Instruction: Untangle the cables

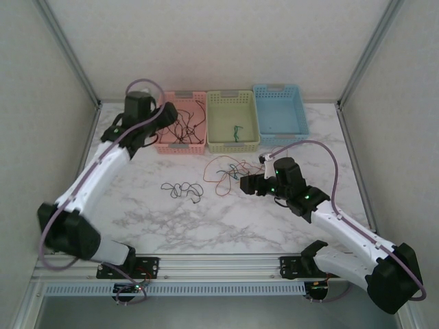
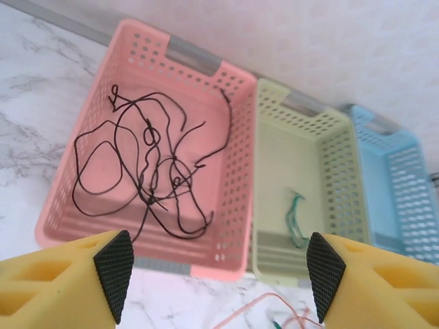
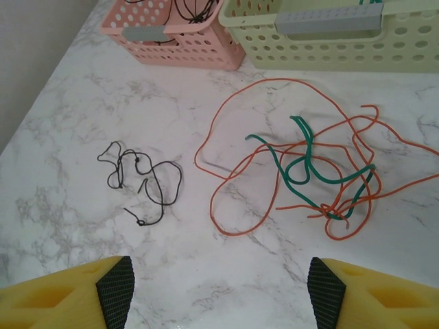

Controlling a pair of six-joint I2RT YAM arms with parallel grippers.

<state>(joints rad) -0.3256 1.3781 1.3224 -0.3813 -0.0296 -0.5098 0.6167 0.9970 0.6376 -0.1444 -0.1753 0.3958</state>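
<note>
1. Left gripper (image 2: 219, 274): jaws spread wide with nothing between the pads (image 2: 113, 271). In the top view it hangs over the pink basket (image 2: 226, 226), at eleven o'clock from the middle of the table (image 1: 226, 219).
2. Right gripper (image 3: 221, 291): jaws also wide and empty. It is held low over the marble, just at three o'clock of the orange cable (image 3: 274, 81) in the top view.
3. Black tangle (image 2: 147, 171): thin black wire lying in loose, overlapping loops on the floor of the pink basket. One strand runs toward the basket's one-o'clock corner in the left wrist view.
4. Green piece (image 2: 296, 219): a short green wire on the floor of the green basket (image 2: 336, 171). This basket is the middle one of the row, at twelve o'clock on the table.
5. Blue basket (image 2: 411, 205): the last in the row, at one o'clock, set just beside the green basket.
6. Orange cable: spread in broad loops on the bare table, between the green basket and the right gripper.
7. Green cable (image 3: 310, 136): laid across the orange loops and threaded through them. The two are tangled most tightly at the five-o'clock side of the heap in the right wrist view.
8. Black cable (image 3: 140, 179): a small crumpled coil lying alone on the table. It sits at nine o'clock of the orange cable, apart from it and from both grippers.
</note>
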